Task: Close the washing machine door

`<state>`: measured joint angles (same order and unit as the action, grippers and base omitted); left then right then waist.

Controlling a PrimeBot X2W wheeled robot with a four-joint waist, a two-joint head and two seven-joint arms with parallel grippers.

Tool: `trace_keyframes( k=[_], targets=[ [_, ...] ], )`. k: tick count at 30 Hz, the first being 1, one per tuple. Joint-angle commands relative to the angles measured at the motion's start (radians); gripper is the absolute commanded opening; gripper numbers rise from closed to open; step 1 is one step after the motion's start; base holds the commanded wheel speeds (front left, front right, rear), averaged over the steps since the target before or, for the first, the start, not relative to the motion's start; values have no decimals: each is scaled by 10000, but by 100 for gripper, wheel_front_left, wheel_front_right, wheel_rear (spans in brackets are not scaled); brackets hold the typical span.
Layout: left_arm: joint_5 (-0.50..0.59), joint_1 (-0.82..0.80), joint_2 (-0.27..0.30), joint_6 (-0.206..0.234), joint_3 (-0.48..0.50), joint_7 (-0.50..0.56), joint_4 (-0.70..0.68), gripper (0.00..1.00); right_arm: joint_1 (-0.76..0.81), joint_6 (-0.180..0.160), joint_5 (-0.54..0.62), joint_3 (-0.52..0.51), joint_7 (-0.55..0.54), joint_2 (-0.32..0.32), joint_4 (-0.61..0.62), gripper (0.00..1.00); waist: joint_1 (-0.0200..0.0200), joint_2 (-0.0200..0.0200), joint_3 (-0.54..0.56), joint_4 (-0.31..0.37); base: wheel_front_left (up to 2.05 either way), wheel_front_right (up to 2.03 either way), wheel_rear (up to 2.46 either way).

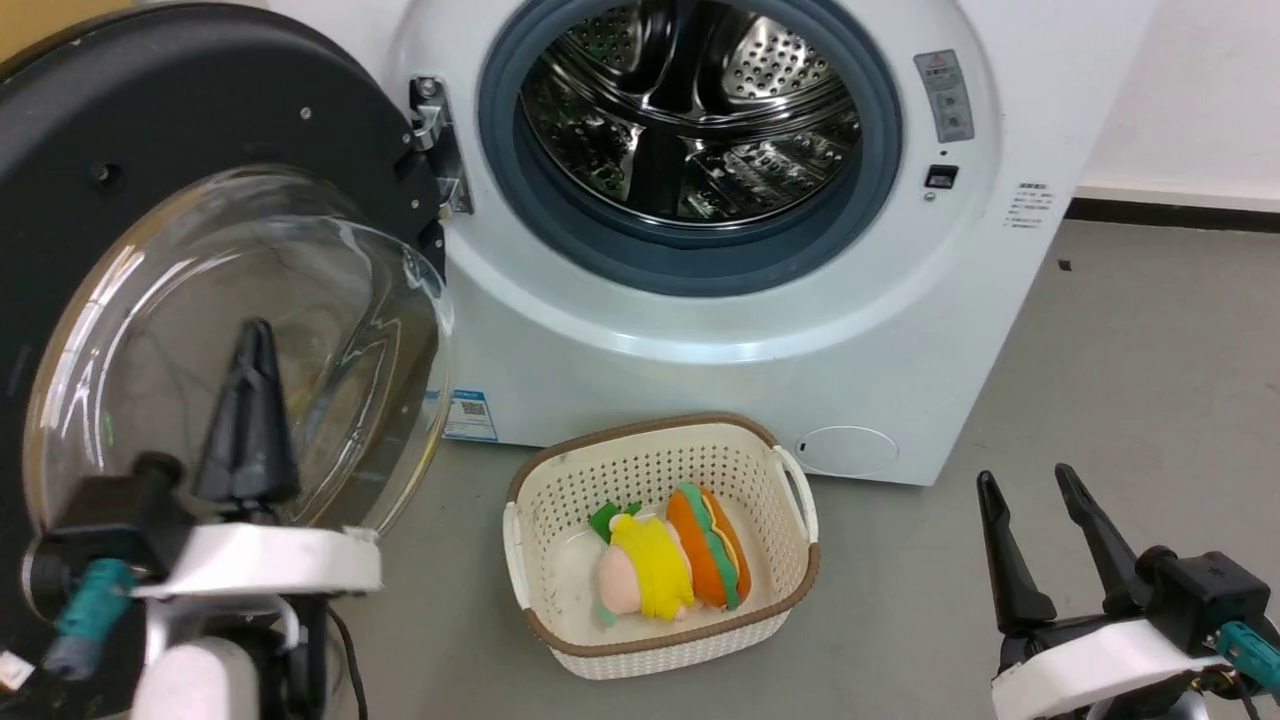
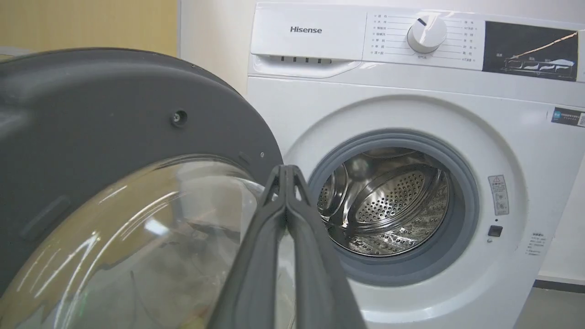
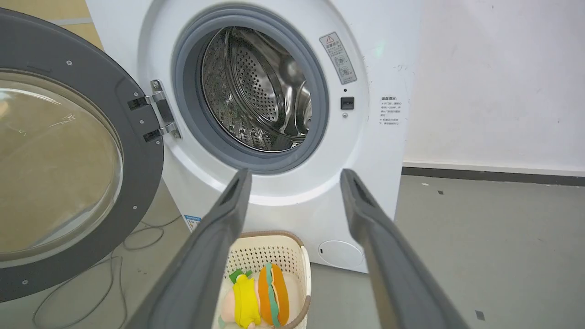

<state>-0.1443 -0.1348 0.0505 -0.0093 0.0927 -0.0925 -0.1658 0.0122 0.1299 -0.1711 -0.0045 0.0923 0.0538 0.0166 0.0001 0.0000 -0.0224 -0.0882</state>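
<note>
The round black-rimmed glass washing machine door (image 1: 200, 110) stands wide open left of the white front-loading washing machine (image 1: 700, 370); the closed left pincer (image 1: 255, 345) before its glass should probably catch the free rim and arc it shut, with the gaping right pincer (image 1: 1025, 478) clear.

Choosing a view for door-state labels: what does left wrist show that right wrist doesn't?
Left wrist adds: the control panel with its dial, and the left claw, fingers shut together.
Right wrist adds: the door hinge, the basket on the floor holding plush toys, a cable, and the right claw, fingers apart.
Shared: the washing machine door swung open, the steel drum and the grey-blue gasket.
</note>
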Motion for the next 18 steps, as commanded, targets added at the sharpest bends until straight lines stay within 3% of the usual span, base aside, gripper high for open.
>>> trace_keyframes(
  k=[1,7,18],
  targets=[
    [-354,-327,3,-80,233,-114,-142,0,-9,3,-197,-17,115,-14,72,100,-1,0,-50,-116,0,0,0],
    [-1102,-897,1,-252,997,-218,-302,0,-71,3,-329,-55,220,-16,105,100,-1,0,-189,-372,0,0,0],
    [-2498,-2088,572,-454,2206,-341,-199,0,-155,4,-618,-230,449,-19,104,100,-1,0,-423,-1063,0,0,0]
  ],
)
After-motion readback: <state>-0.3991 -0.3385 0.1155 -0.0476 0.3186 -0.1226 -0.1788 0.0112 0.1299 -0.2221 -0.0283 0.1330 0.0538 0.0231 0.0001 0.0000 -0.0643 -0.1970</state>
